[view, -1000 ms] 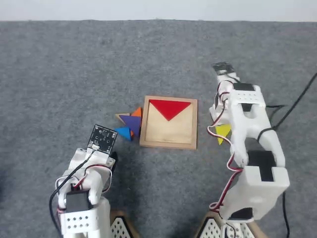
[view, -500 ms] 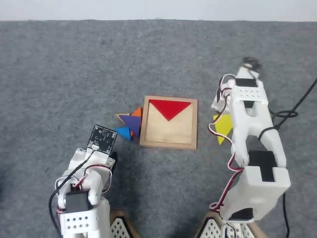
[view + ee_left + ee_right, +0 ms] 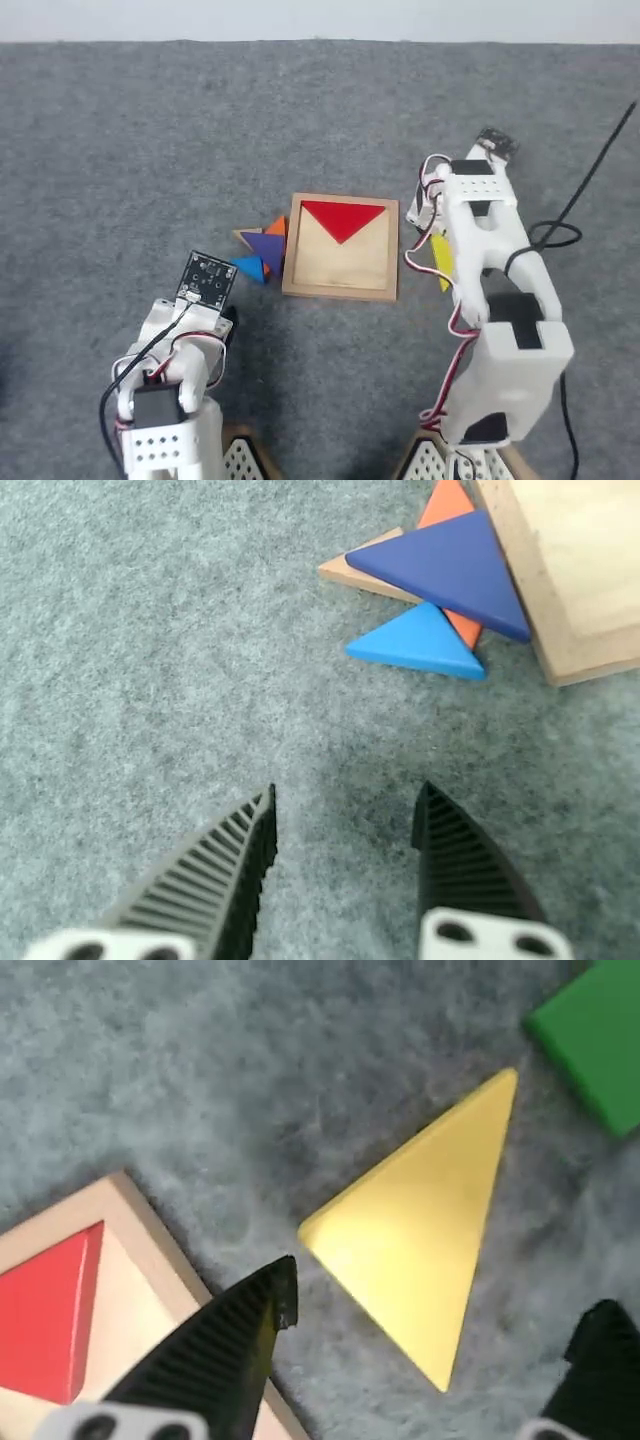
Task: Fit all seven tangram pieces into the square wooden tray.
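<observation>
Far left: left gripper (image 3: 347, 795), jaws apart and empty, above grey carpet (image 3: 120, 150). Just beyond, a cluster of pieces against the left edge of the wooden tray (image 3: 340, 291): blue triangle (image 3: 420, 645), then purple triangle (image 3: 455, 565) overlapping an orange piece (image 3: 447, 500) and a tan piece (image 3: 350, 570). Inside the tray, against its far edge: red triangle (image 3: 342, 218). Right of the tray, apart from it: yellow triangle (image 3: 420, 1230), flat on the carpet, below the wide-open right gripper (image 3: 440, 1305). Near it, a green piece (image 3: 595, 1035).
</observation>
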Available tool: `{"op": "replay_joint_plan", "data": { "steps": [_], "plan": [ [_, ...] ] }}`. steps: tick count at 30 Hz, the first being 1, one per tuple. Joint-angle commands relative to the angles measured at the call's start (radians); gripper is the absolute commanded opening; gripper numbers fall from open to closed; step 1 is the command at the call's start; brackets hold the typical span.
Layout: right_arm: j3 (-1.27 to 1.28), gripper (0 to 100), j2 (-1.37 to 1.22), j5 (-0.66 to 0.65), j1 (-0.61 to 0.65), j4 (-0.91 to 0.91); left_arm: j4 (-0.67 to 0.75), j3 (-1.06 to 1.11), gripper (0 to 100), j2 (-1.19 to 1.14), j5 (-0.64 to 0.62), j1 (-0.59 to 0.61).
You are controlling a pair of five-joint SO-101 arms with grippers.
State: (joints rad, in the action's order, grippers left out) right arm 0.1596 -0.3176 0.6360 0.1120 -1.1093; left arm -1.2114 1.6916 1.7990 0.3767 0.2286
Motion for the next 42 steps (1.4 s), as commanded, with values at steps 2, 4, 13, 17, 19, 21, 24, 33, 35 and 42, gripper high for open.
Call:
{"op": "replay_joint_plan", "data": {
  "steps": [2, 4, 13, 17, 19, 21, 24, 33, 35, 42],
  "plan": [
    [-0.074, 38.5, -0.031, 0.008, -0.007, 0.035, -0.009, -0.008, 21, 0.017, 0.014, 0.005],
    [-0.103, 38.5, -0.051, 0.008, -0.012, 0.024, -0.009, -0.008, 21, 0.017, 0.014, 0.005],
    [-0.172, 38.5, -0.142, 0.008, -0.013, 0.013, -0.009, -0.008, 21, 0.017, 0.014, 0.005],
    [-0.170, 38.3, -0.160, 0.008, -0.013, 0.012, -0.009, -0.008, 21, 0.017, 0.014, 0.006],
    [-0.170, 38.3, -0.166, 0.011, -0.013, 0.012, -0.009, -0.008, 21, 0.017, 0.014, 0.006],
    [-0.170, 38.2, -0.171, 0.011, -0.013, 0.010, -0.009, -0.008, 21, 0.017, 0.014, 0.006],
    [-0.172, 34.0, -0.176, 0.009, -0.013, -0.024, -0.009, -0.008, 21, 0.017, 0.014, 0.006],
    [-0.173, 19.3, -0.170, -0.051, -0.013, -0.030, -0.009, -0.008, 21, 0.017, 0.014, 0.006],
    [-0.173, 18.8, -0.168, -0.057, -0.013, -0.031, -0.009, -0.008, 21, 0.017, 0.014, 0.006],
    [-0.172, 18.3, -0.048, -0.146, 0.021, -0.111, -0.009, -0.008, 21, 0.017, 0.014, 0.006]
  ]
}}
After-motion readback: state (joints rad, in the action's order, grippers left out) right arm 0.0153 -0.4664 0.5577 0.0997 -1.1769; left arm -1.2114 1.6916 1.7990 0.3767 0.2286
